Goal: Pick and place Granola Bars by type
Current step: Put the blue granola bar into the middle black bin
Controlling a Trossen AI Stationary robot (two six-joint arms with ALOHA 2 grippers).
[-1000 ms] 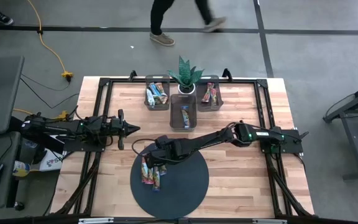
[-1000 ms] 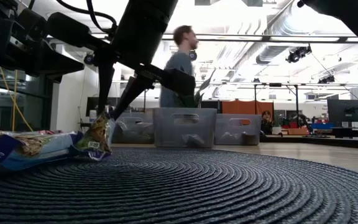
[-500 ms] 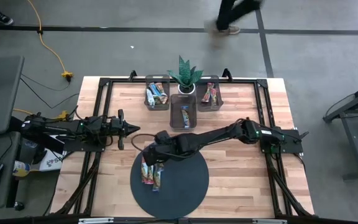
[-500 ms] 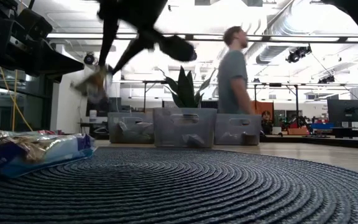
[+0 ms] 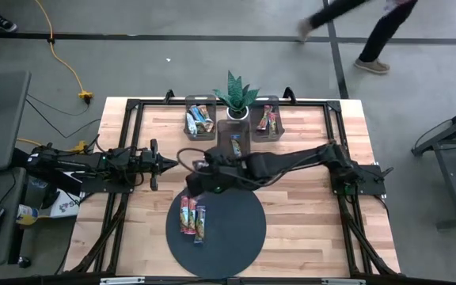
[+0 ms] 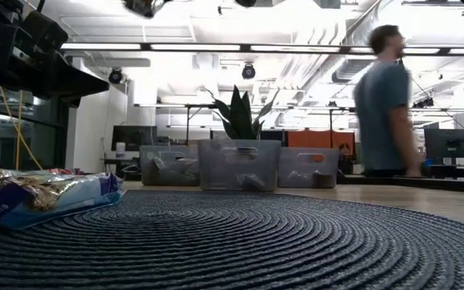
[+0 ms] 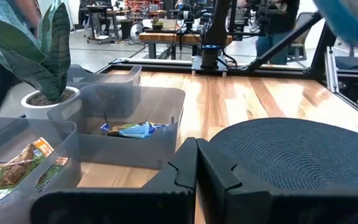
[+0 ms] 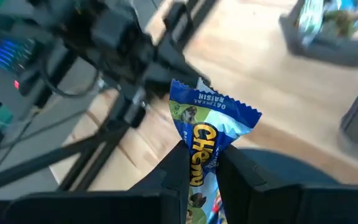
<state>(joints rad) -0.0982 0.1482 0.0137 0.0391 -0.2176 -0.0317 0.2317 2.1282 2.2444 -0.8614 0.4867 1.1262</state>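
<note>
My right gripper hangs above the table just beyond the far rim of the dark round mat, shut on a blue granola bar. Three more bars lie flat on the mat's left part; in the low view they show as a heap. Three grey bins at the far side hold sorted bars. My left gripper waits shut, left of the right one; its fingers point right across the table. My right gripper pinches the blue bar between its two fingers across the wrapper's middle. The bar's crimped end sticks out past the fingertips. The bar is lifted clear of the mat and the table.
A potted plant stands between the two far bins. Black frame rails run along the table's edges. A person walks across the floor beyond the far edge. Bare wood lies right of the mat.
My right gripper has risen from the left part of the mat with the blue bar and moved toward the far edge and the bins. The bar, first touching the heap, is now lifted clear and above the low view's top. The person has walked to the right.
</note>
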